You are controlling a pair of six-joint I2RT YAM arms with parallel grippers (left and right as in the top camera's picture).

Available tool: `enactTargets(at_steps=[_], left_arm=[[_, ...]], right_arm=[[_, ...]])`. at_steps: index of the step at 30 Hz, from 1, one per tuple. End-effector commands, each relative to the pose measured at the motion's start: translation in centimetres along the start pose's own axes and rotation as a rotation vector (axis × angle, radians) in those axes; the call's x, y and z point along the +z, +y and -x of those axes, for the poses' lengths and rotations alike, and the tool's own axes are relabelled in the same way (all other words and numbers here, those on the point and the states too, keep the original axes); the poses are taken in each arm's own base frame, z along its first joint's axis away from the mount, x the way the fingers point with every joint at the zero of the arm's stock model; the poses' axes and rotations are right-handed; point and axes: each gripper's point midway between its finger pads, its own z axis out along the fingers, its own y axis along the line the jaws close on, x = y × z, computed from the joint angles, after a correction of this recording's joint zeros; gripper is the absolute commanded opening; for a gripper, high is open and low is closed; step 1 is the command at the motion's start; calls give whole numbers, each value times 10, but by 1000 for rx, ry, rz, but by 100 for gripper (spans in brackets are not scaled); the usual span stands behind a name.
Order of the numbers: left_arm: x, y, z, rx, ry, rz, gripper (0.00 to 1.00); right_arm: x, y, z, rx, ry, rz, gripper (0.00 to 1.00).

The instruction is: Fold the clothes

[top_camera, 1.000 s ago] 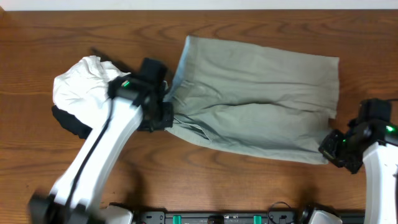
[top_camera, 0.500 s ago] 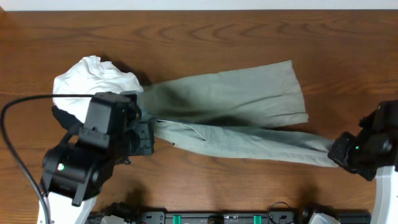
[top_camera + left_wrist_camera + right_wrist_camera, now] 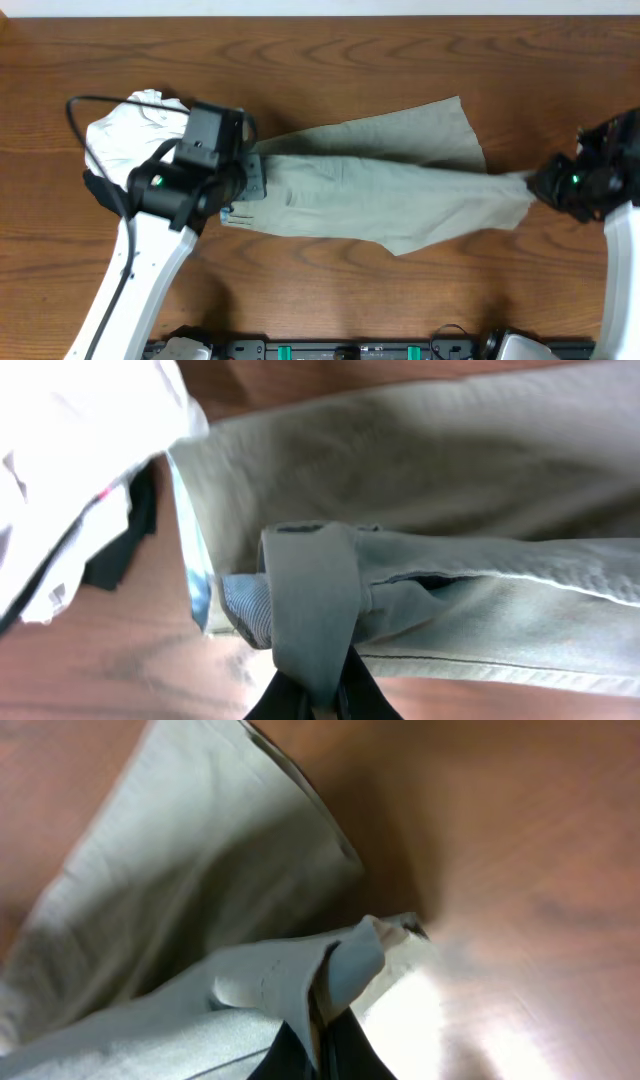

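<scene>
The clothes, khaki trousers (image 3: 380, 195), stretch in a long band across the middle of the table, between my two grippers. My left gripper (image 3: 245, 182) is shut on the waistband end; in the left wrist view its gripper (image 3: 318, 698) pinches a fold of the waistband (image 3: 310, 600). At the far right, my right gripper (image 3: 540, 182) is shut on the leg end. The right wrist view shows that gripper (image 3: 322, 1042) clamping the hem corner (image 3: 340, 965), well above the wood. A loose flap of trouser leg (image 3: 420, 125) lies toward the far side.
A crumpled white garment (image 3: 125, 135) lies on a black garment (image 3: 103, 195) at the left, just behind my left arm. A black cable (image 3: 90, 100) loops over it. The wooden table (image 3: 350, 60) extends to the far edge.
The trousers lay spread flat; now they are drawn into a long narrow band. My right gripper moved toward the far side with the leg end. My left arm shifted with the waistband.
</scene>
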Motion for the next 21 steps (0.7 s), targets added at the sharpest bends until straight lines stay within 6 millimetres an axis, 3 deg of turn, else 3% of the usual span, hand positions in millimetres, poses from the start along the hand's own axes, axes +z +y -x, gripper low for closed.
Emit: enactTargets(at_steps=[1,7,9,12,14,15,17,21], left_arm=[[9,17,26,31,-74,123,6],[46,17,59,97,-131,181,7],[63,16,67,113,-134,191,14],[88,25,81,99,-152,229,38],[98,33,87,80,-158,249,74],[99,38,88,61,-158,254,82],[95,44,87,33,-153,259,82],[72,48,78,29,-141,259,85]], right_arm=[[21,17,18,-12,8,81,1],[78,44,40,-46,17,160,2],[95,53,42,-71,18,172,2],[117,66,44,-112,19,188,15],[124,68,42,-121,27,190,26],[125,67,41,-123,31,186,33],[124,63,38,-144,44,176,44],[115,43,21,-174,118,137,50]])
